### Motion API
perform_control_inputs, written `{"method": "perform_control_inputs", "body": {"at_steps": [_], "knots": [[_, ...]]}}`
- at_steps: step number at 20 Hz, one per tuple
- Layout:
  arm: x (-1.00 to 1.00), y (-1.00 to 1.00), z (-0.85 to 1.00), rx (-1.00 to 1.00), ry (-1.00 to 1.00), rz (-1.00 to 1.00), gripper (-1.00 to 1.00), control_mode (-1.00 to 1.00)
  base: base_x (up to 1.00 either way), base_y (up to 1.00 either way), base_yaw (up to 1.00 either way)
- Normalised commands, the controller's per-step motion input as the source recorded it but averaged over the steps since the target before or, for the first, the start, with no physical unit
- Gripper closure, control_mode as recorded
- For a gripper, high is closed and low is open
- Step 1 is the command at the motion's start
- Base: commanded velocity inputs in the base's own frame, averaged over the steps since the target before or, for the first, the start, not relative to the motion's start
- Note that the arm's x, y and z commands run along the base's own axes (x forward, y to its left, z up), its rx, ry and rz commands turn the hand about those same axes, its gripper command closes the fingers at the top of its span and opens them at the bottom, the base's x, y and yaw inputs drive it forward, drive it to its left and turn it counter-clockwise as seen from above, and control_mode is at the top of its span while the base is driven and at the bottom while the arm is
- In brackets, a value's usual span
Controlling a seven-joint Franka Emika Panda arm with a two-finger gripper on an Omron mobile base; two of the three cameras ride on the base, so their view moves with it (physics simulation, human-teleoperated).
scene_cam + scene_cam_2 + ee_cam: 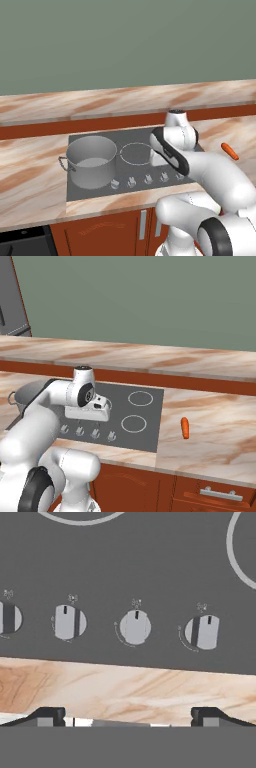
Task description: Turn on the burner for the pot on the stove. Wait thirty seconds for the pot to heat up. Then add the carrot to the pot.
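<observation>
The two-finger hand (128, 716) is spread fully wide, nothing held, above the flat dark grey stove's (150, 572) silver knobs. The wide grey metal pot (92, 161) is seen on its left burner; the small orange carrot (185, 427) on the marbled table (210, 431), right.

We see a robot arm (215, 175) built of smooth, glossy white rounded segments, thick and tubular, joined by dark grey to black bands at the joints. One large joint shows a black ring around a grey disc. A small dark cap tops the upper joint. The hand is a white boxy block, and the gripper (128, 716) ends in two small dark fingertips (49, 716).
</observation>
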Motion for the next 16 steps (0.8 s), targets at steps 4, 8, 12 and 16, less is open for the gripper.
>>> {"method": "perform_control_inputs", "body": {"at_steps": [4,8,12,16], "knots": [[-0.13,-0.27,0.14,-0.01,-0.05,-0.06,-1.00,-1.00,0.00,0.00,0.00],[-0.07,-0.19,0.24,0.00,-0.02,-0.03,-1.00,-1.00,0.00,0.00,0.00],[-0.04,-0.06,0.19,0.00,0.00,-0.01,-1.00,-1.00,0.00,0.00,0.00],[-0.28,0.00,0.25,0.00,0.00,0.00,-1.00,-1.00,0.00,0.00,0.00]]}}
